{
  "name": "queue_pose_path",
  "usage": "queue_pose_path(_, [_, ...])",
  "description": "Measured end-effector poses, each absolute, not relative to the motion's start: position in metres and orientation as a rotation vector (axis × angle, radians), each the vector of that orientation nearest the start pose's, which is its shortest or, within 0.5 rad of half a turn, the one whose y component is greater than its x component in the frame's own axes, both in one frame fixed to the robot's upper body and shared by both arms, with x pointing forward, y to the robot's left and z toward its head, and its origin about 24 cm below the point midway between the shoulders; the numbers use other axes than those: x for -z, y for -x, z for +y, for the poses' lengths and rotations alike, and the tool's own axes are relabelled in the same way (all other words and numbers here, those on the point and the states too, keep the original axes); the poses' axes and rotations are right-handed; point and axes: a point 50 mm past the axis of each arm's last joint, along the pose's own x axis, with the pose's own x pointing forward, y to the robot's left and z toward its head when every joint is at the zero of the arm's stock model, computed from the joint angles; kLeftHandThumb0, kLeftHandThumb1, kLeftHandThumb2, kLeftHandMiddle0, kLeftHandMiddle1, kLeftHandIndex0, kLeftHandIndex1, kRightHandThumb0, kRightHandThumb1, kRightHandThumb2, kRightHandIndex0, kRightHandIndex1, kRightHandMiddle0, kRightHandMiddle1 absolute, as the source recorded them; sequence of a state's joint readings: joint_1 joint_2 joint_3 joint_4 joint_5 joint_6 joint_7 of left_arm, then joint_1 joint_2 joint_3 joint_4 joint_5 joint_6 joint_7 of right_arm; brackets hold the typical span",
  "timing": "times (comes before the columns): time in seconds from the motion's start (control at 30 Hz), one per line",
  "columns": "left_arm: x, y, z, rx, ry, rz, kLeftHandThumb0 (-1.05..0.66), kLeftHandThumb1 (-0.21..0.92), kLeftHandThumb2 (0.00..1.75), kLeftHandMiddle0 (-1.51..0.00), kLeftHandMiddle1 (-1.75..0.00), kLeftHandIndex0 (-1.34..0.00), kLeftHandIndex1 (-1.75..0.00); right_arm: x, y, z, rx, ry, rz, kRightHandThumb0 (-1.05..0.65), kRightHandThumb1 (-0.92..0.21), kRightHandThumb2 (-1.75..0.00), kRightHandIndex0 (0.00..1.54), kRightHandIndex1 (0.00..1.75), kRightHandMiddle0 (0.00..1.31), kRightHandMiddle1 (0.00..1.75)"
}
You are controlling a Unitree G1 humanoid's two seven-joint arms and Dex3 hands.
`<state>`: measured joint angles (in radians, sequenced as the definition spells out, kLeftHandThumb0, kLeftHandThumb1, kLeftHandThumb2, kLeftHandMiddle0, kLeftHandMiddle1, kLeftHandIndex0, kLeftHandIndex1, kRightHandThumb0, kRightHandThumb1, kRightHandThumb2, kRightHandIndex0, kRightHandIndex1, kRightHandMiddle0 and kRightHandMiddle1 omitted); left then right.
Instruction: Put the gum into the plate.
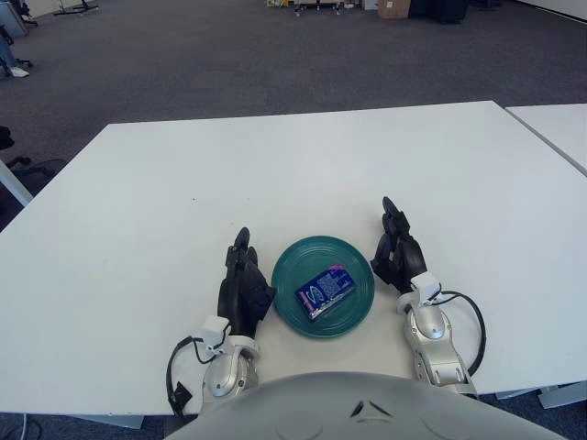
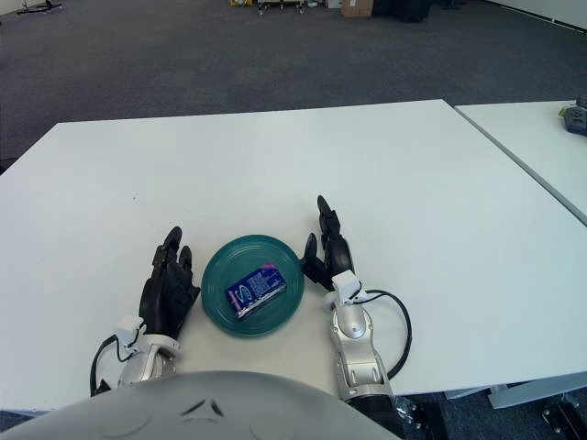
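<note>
The light is bright and even, coming from above. The white table [image 1: 367,156] reflects it softly, without hard glare. Shadows are weak: only a thin dark edge under the plate [image 1: 292,275] and the hands. The far floor looks slightly less sharp.
</note>
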<state>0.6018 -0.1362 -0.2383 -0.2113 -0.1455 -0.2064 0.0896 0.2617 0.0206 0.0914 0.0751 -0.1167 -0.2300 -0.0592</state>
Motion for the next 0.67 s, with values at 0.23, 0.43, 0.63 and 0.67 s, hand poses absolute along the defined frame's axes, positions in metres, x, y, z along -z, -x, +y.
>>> queue_pose_path(0.23, [-0.0058,-0.1346,0.1137,-0.142,0.358,0.146,-1.05,0.92,0.95,-0.17,-0.02,0.0,-0.54,0.0083,-0.1909,-0.139,0.029,0.063,0.096,-0.86,-0.92,-0.97,0.07,0.01,0.0,0.2])
queue_pose_path(0.43, [-0.0051,-0.1345,0.1147,-0.151,0.389,0.144,-1.05,0.92,0.87,-0.19,-0.01,0.0,-0.68,0.0077,-0.1896,-0.1395,0.041,0.052,0.103,-0.85,-0.92,-0.95,0.09,0.01,0.0,0.25])
queue_pose_path(0.63, [-0.0033,-0.1343,0.1151,-0.147,0.394,0.127,-1.05,0.92,0.81,-0.19,-0.01,0.0,-0.73,0.0069,-0.1874,-0.1404,0.044,0.054,0.106,-0.83,-0.92,-0.92,0.1,0.01,0.0,0.31])
queue_pose_path(0.67, [-0.003,-0.1344,0.1152,-0.147,0.392,0.123,-1.05,0.92,0.8,-0.2,-0.01,0.0,-0.74,0.0068,-0.1871,-0.1406,0.042,0.055,0.107,-0.83,-0.92,-0.92,0.11,0.01,0.0,0.32])
